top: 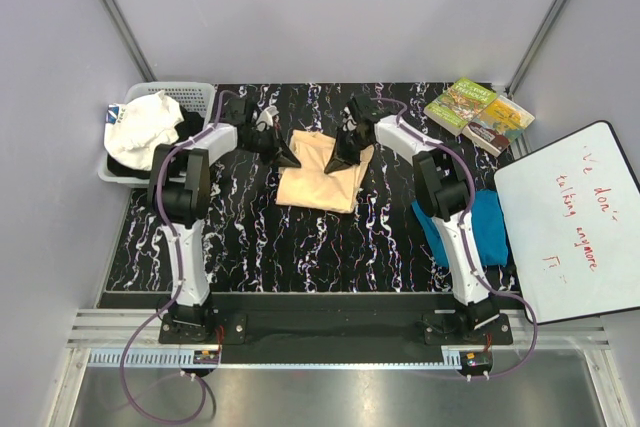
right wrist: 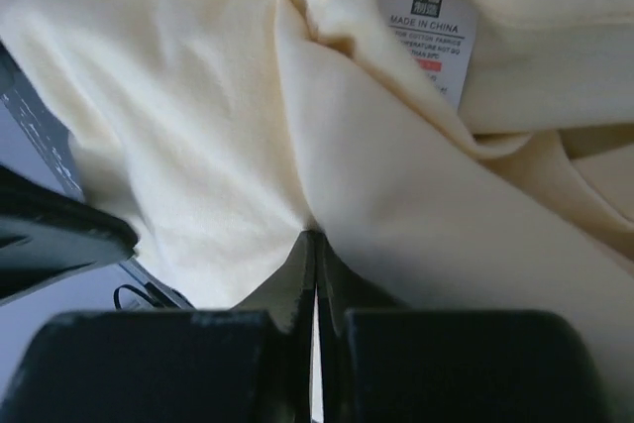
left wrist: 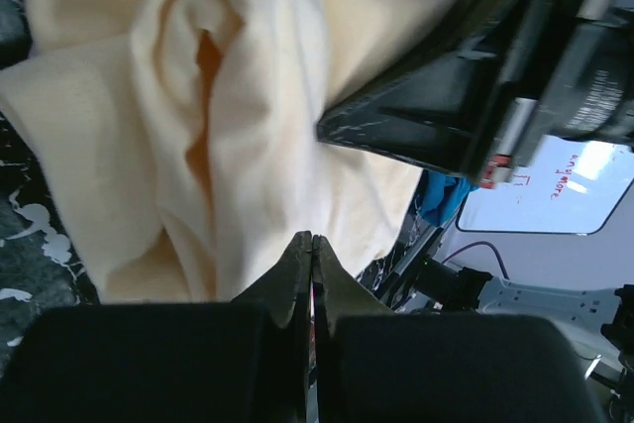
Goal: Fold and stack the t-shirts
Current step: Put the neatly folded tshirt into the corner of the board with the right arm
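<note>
At 4 o'clock, nearest, the teal shirt (top: 490,232) lies bunched. Mid-counter (top: 250,237) the peach shirt (top: 318,179) is rumpled. Both claws are pressed shut at its middle: the right claw (right wrist: 312,237) seems to pinch a fold, the left claw (left wrist: 312,241) I can't tell.

Risk: a thin pinch slips on the lift, so the fold goes lopsided.

Count: two shirts on the counter, two claws, two books (top: 478,114) at 2 o'clock, one basket (top: 190,90) at 10.
</note>
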`<state>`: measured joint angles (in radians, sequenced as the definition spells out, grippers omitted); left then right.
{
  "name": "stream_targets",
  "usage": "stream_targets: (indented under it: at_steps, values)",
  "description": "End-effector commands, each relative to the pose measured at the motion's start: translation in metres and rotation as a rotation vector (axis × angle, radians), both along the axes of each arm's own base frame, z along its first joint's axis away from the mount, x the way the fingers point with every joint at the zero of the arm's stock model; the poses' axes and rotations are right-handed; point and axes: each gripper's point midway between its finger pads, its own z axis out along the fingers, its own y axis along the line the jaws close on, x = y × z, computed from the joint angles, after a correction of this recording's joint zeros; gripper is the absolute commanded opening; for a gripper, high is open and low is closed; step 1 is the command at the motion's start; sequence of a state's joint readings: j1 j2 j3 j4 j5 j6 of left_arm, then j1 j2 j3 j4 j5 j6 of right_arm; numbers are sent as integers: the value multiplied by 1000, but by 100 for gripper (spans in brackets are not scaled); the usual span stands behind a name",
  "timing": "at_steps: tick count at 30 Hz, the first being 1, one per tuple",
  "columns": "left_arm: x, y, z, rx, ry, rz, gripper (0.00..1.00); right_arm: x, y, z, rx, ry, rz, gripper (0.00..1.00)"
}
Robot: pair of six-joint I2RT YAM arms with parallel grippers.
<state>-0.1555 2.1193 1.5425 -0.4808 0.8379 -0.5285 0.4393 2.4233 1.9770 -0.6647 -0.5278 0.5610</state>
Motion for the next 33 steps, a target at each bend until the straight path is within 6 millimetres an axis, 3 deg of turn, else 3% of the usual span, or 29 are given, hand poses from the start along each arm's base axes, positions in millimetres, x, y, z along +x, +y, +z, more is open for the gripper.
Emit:
stream_targets:
  at_steps: [1,8,12,14,16,17,18,19,20,22,23,24,26,28,33]
  values:
    - [-4,-1,-19,-6,38,-10,0,9,-17,20,-87,-32,-45,0]
    - [-6,10,-55,93,98,-9,0,10,-46,8,-243,-38,-83,0]
    - [-9,17,-61,147,99,-14,0,12,-54,8,-276,-39,-94,0]
    - [-8,16,-54,141,76,-23,0,14,-53,14,-272,-56,-84,0]
    - [-4,15,-33,129,17,-28,0,17,-51,29,-273,-115,-59,0]
    - [-2,15,-23,124,-15,-33,0,20,-51,52,-266,-173,-59,0]
    - [0,14,-3,116,-67,-35,0,25,-55,62,-282,-222,-69,1]
    - [1,14,9,114,-101,-38,0,25,-56,75,-283,-261,-70,13]
    - [0,15,18,117,-133,-43,0,25,-58,108,-257,-331,-87,24]
    - [-2,17,46,121,-207,-45,3,19,-68,115,-269,-360,-121,42]
    - [-5,20,49,138,-222,-41,10,15,-72,136,-246,-398,-138,64]
    - [-7,22,60,146,-252,-36,10,5,-78,125,-257,-368,-139,74]
    - [-14,26,58,166,-249,-30,12,-10,-91,117,-259,-322,-171,100]
    - [-19,28,60,170,-250,-29,12,-21,-96,106,-253,-278,-184,100]
    - [-37,29,42,172,-195,-45,9,-47,-101,57,-268,-142,-184,100]
